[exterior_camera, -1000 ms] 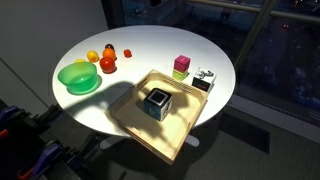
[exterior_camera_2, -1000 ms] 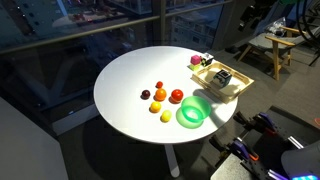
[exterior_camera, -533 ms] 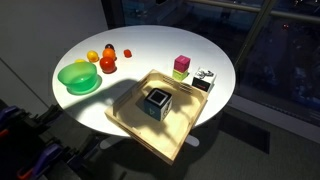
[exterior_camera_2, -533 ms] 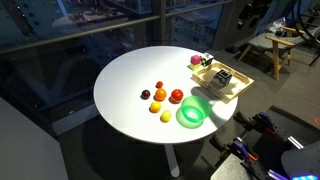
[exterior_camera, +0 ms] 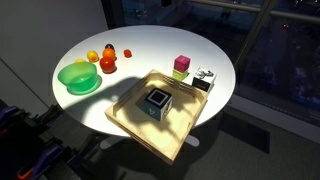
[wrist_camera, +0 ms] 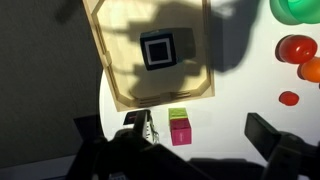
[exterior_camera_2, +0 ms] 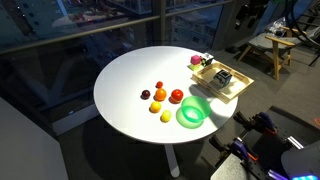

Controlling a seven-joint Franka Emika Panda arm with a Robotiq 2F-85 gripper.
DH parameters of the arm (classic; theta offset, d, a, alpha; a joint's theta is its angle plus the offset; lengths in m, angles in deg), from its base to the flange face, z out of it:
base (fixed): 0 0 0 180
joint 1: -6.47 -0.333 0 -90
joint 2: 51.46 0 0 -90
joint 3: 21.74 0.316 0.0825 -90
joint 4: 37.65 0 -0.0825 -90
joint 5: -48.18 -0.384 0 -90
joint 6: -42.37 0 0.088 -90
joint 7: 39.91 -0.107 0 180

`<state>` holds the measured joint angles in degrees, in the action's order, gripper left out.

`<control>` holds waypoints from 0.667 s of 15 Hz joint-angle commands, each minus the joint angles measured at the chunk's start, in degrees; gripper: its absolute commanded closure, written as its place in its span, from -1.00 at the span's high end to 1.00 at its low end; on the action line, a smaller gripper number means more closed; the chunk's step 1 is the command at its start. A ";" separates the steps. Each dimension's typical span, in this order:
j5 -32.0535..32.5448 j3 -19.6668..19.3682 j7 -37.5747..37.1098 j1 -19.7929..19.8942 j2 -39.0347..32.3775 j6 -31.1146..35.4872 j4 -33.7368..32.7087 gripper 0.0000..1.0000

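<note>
My gripper (wrist_camera: 177,133) shows clearly only in the wrist view, hovering high over the white round table (exterior_camera: 150,45) with its two dark fingers (wrist_camera: 266,135) wide apart and nothing between them. Directly beneath lies a pink-and-green block (wrist_camera: 180,128), with a black-and-white cube (wrist_camera: 141,127) beside it, partly hidden. Further on is a wooden tray (wrist_camera: 120,85) holding a dark cube with a pale frame (wrist_camera: 158,49). In both exterior views the tray (exterior_camera: 130,125) (exterior_camera_2: 236,91) sits at the table's edge, and the arm is mostly out of sight.
A green bowl (exterior_camera: 78,77) (exterior_camera_2: 192,111) stands near the table's rim. Small fruits lie by it: a red one (exterior_camera_2: 176,96), orange ones (exterior_camera: 107,64) and a yellow one (exterior_camera_2: 166,116). Dark windows surround the table. A wooden chair (exterior_camera_2: 270,45) is behind.
</note>
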<state>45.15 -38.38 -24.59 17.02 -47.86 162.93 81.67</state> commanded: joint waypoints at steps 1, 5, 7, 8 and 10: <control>-0.99 0.65 -1.28 1.20 -2.66 -2.42 -3.21 1.00; -0.90 0.74 -1.72 1.58 -4.42 -3.04 -4.14 1.00; -0.87 0.79 -1.88 1.78 -5.12 -3.32 -4.56 1.00; -0.80 0.81 -1.97 1.87 -5.46 -3.45 -4.79 1.00; -0.66 0.84 -2.29 2.05 -6.20 -3.47 -4.98 1.00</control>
<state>45.15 -38.38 -25.72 17.79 -52.46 161.44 79.06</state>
